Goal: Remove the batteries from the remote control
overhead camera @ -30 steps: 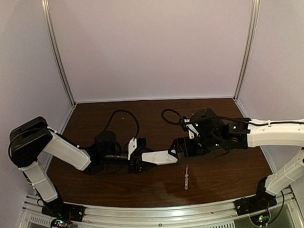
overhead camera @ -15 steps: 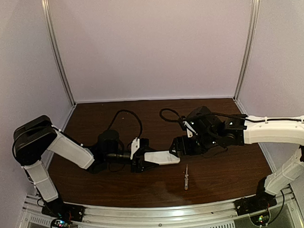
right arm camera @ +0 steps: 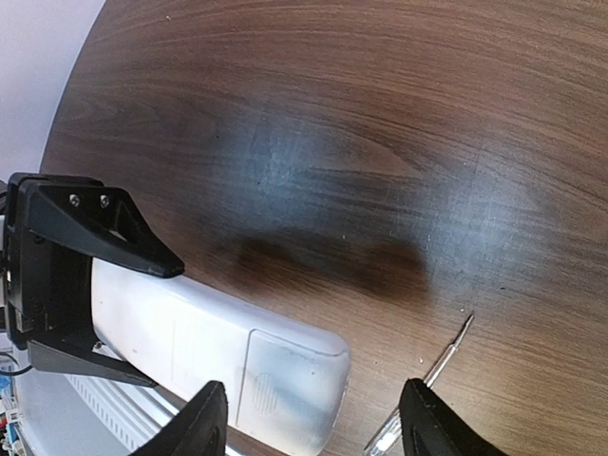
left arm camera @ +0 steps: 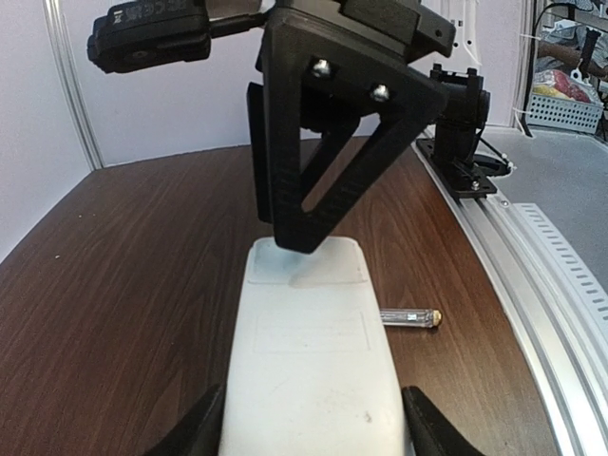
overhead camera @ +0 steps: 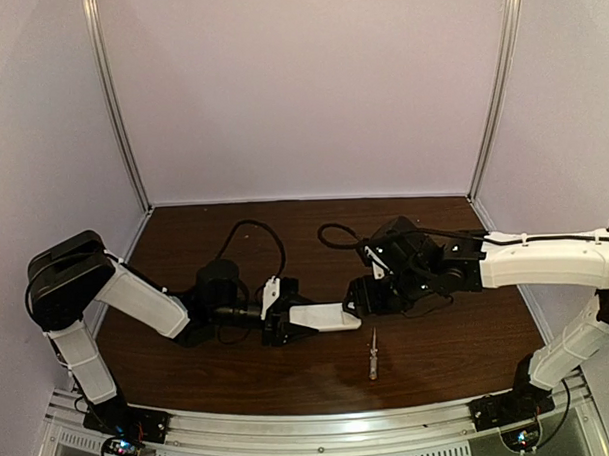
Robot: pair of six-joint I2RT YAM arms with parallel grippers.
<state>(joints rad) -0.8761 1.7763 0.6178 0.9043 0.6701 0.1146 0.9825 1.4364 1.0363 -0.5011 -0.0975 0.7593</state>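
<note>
The white remote control is held level just above the table, its battery cover shut. My left gripper is shut on its left end, with a black finger on each long edge in the left wrist view. My right gripper is open at the remote's right end. Its fingers stand wide apart to either side of the cover end in the right wrist view. One right finger comes down onto the remote's far end. The batteries are hidden inside.
A thin silvery screwdriver lies on the brown table in front of the remote; it also shows in the left wrist view and the right wrist view. The table's metal front rail runs close by.
The left gripper has carried the remote slightly to the right and the right gripper has shifted left, closer over the remote's end.
</note>
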